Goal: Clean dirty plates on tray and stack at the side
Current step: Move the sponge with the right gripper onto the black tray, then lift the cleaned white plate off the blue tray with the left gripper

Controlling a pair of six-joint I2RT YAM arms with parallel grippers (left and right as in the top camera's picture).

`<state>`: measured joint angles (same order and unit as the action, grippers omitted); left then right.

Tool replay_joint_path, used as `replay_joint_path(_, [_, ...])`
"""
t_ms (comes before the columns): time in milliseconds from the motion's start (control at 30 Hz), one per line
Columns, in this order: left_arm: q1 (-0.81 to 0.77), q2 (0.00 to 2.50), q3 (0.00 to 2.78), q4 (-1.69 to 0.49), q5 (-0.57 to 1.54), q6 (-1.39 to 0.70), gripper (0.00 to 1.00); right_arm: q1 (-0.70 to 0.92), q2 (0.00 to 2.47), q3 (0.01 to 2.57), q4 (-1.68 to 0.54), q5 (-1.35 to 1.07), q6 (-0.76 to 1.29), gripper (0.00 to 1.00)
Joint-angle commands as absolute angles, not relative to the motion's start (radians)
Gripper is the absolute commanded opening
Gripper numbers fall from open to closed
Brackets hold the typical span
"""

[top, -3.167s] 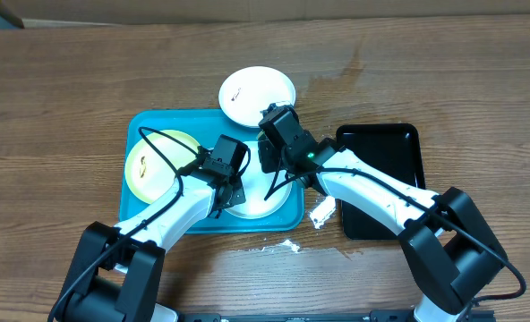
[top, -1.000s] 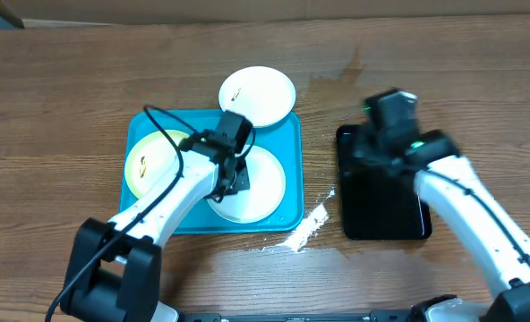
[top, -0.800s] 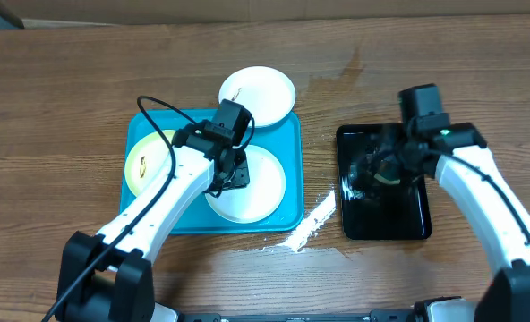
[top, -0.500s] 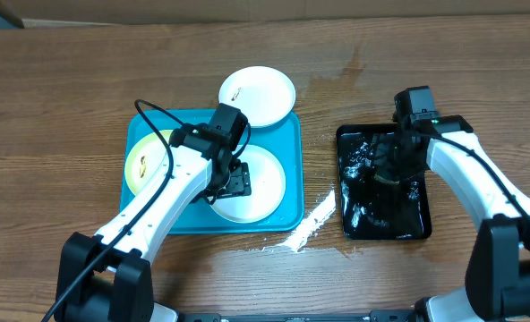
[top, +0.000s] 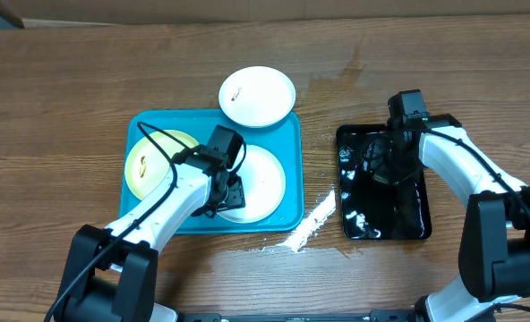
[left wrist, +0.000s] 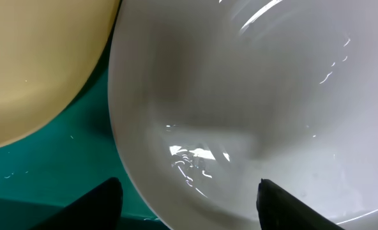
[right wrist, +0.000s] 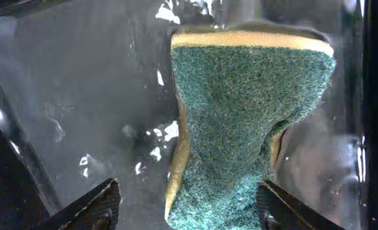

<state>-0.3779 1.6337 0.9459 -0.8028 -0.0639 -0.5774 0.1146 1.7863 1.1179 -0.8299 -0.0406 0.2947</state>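
swung off the tray (top: 287,134), the right gripper (right wrist: 189,198) is now hanging over the black tray (top: 408,224). the left gripper (left wrist: 189,191) is hovering wide above the tray's white plate (top: 265,179), beside the yellow-green plate (top: 144,170). the sponge (right wrist: 240,115) is lying loose between the right gripper's wide fingers.

The right gripper (top: 384,164) has been carried from the white plate (top: 263,179) in the turquoise tray (top: 290,213) across to the black tray (top: 410,225), now wetted, and its jaws have been parted over the sponge (right wrist: 246,121). The left gripper (top: 227,190) has been opened and raised slightly at the plate's left edge. The white residue (top: 312,219) has been smeared into 1 diagonal streak
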Motion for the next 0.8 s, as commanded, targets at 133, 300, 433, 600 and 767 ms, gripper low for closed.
replay_joint_path(133, [-0.373, 1.628, 0.916, -0.765, -0.077, -0.591, 0.69, 0.117, 1.789, 1.05, -0.733, -0.043, 0.283, 0.69])
replay_joint_path(300, [-0.373, 1.631, 0.915, -0.762, -0.079, -0.591, 0.78, 0.117, 1.788, 1.038, -0.717, -0.047, 0.283, 0.7])
replay_joint_path(433, [-0.373, 1.631, 0.904, -0.755, -0.081, -0.591, 0.7, 0.117, 1.788, 1.038, -0.724, -0.047, 0.283, 0.7])
replay_joint_path(600, [-0.373, 1.631, 0.884, -0.74, -0.081, -0.591, 0.54, 0.117, 1.788, 1.039, -0.726, -0.047, 0.283, 0.7])
replay_joint_path(767, [-0.374, 1.631, 0.883, -0.72, -0.081, -0.59, 0.44, 0.117, 1.788, 1.041, -0.73, -0.047, 0.283, 0.72])
